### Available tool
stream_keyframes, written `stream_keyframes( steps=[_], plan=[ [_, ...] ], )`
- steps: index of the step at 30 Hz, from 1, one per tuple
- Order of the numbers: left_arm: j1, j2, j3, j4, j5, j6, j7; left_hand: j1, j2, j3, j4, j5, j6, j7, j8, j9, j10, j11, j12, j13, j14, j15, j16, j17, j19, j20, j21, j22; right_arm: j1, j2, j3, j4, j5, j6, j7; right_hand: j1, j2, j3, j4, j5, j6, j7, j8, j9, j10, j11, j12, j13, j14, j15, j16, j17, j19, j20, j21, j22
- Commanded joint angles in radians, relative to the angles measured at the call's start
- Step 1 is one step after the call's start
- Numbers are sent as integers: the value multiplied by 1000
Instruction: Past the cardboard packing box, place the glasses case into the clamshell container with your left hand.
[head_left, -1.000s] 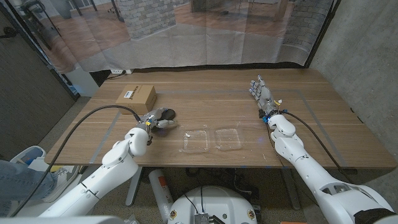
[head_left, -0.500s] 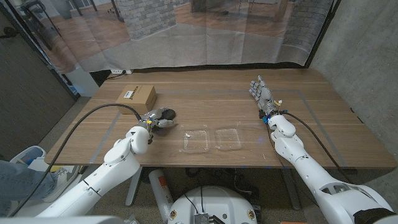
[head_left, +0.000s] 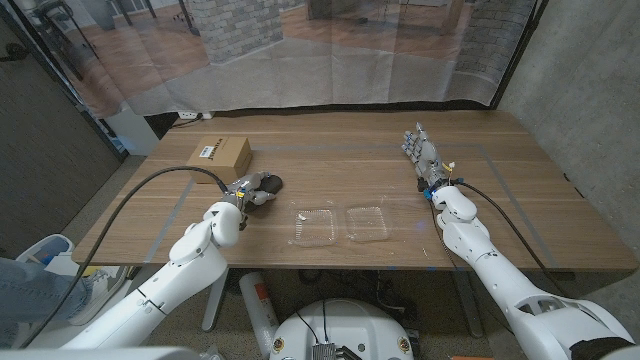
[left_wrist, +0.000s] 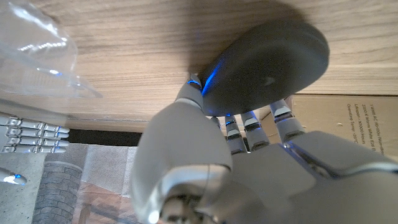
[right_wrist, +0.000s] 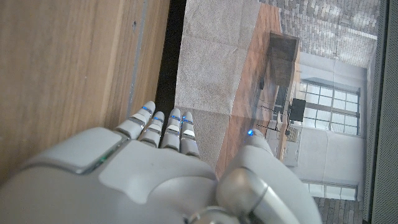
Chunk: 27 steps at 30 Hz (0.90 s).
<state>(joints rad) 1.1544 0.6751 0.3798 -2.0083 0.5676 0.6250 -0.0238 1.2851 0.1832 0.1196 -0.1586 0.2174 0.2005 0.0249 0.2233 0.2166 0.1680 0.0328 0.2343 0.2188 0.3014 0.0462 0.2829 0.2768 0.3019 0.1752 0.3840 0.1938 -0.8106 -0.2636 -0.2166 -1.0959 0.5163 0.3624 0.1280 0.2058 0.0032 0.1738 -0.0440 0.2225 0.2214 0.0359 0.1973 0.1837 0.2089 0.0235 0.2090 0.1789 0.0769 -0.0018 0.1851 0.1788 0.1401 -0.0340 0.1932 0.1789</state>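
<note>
The glasses case (head_left: 268, 184), a dark grey rounded shell, sat on the wooden table (head_left: 330, 160) just in front of the cardboard packing box (head_left: 220, 155), with the open clamshell container (head_left: 340, 224) a little way off toward the table's middle. The left hand (head_left: 247, 193) was at the case, and in the left wrist view its fingers (left_wrist: 249, 121) and thumb just reached the case's near edge (left_wrist: 261, 62), still mostly open and only beginning to close on the shell. The case looked rigid, light and smooth, likely to slip if pinched only at its curved rim; a hold across its narrow width, near the middle, would probably be steadier. The thin clear clamshell looked flimsy and liable to skid if nudged. The right hand (head_left: 420, 152) stood apart, fingers straight and together, holding nothing.
</note>
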Motion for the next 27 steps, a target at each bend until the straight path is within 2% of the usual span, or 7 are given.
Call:
stream_keyframes(
  steps=[1,6,8,12,18,20,27],
  plan=[
    [7,-21,-9,7,-17,-18,40,60,5,42,-8,-5,18,12,11,8,15,2,10,7,18,-9,13,20,327,7,36,5,-7,-2,4,-9,4,-2,-1,5,8,1,-8,-3,4,-6,-2,5,5,-5,0,4,7,1,0,3,-1,-13,6,3],
    [10,-29,-17,4,-31,-24,47,120,-1,88,-9,-4,30,12,15,15,30,3,19,14,40,-12,26,46,374,-20,63,6,-7,-3,4,-9,4,0,1,5,8,0,-8,-3,4,-6,-2,5,5,-5,0,4,8,2,1,3,2,-12,7,3],
    [12,-31,-22,4,-39,-30,50,159,-8,115,-11,0,39,13,19,19,37,8,24,19,81,-29,45,64,413,-36,87,7,-7,-2,4,-8,5,1,2,5,8,0,-8,-3,4,-7,-3,5,5,-6,0,4,9,3,1,3,3,-12,7,3],
    [12,-38,-29,4,-52,-36,56,197,-13,138,-15,6,50,9,23,23,45,4,30,23,95,-37,54,85,440,-64,108,8,-7,-2,5,-7,6,2,3,5,8,0,-9,-3,3,-6,-3,5,4,-7,-1,4,9,2,1,3,4,-12,8,3],
    [10,-53,-32,9,-60,-41,77,247,-21,166,-17,20,82,5,34,29,64,-2,43,29,130,-50,73,116,469,-90,137,10,-3,-2,7,-1,8,2,6,5,8,-1,-9,-3,3,-6,-3,5,5,-6,0,4,12,2,2,3,7,-11,8,3],
    [9,-56,-32,10,-61,-42,81,267,-25,177,-19,27,92,5,38,31,73,-3,48,31,149,-52,83,130,476,-107,148,11,-1,-2,7,1,8,2,7,5,8,-1,-9,-3,3,-6,-3,5,5,-6,0,4,12,2,2,3,7,-11,8,3],
    [-2,-57,-30,11,-65,-41,78,289,-33,189,-17,39,116,6,47,35,81,-7,55,35,172,-58,94,149,487,-123,166,13,4,-1,9,6,7,3,8,4,8,-1,-9,-3,4,-5,-2,5,4,-7,-1,4,13,3,2,3,8,-10,8,3]
  ],
)
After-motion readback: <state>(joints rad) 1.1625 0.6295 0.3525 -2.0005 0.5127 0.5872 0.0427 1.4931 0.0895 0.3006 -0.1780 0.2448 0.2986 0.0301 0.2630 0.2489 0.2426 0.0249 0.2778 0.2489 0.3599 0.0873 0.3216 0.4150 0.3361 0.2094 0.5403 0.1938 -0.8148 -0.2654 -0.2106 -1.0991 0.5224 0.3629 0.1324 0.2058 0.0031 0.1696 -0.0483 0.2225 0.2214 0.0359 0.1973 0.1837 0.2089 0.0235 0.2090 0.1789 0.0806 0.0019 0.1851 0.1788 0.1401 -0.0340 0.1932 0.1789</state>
